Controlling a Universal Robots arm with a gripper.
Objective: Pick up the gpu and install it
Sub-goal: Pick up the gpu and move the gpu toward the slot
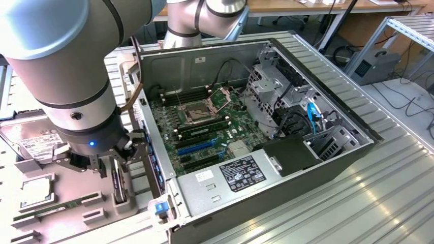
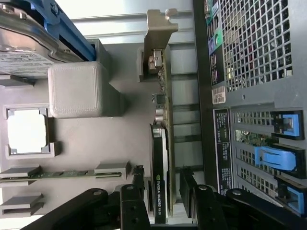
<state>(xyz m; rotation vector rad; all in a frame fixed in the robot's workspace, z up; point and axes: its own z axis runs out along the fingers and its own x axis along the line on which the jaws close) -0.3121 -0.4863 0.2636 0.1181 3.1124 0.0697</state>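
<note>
1. At the edge of the grey parts tray point(image 1: 74, 185) point(image 2: 124, 143) that lies nearest the open computer case point(image 1: 196, 66) point(image 2: 249, 48), the gpu point(image 1: 119, 185) point(image 2: 160, 143) stands on its long edge in a slot.
2. My gripper point(image 1: 117, 175) point(image 2: 161, 171) hangs straight over that card. My fingers point(image 2: 138, 179) are apart, one on each side of it. In the wrist view a gap shows between each finger and the card, so I hold nothing.
3. The card's silver bracket point(image 2: 160, 26) is at the end away from my fingers, and its black fan side faces the middle of the tray.
4. Further in on the tray, well apart from the card, lie a hard drive point(image 1: 34, 142) point(image 2: 24, 52) with a white label, a processor point(image 1: 35, 190) point(image 2: 26, 132) in a square pocket and a green memory stick point(image 1: 51, 209) point(image 2: 62, 173) along the tray's near edge in the exterior view.
5. The case lies on its side with the green motherboard point(image 1: 203, 127) facing up and the power supply point(image 1: 237, 175) at its near end.
6. Blue latches point(image 2: 273, 155) sit on the back of the case, just beside the tray.
</note>
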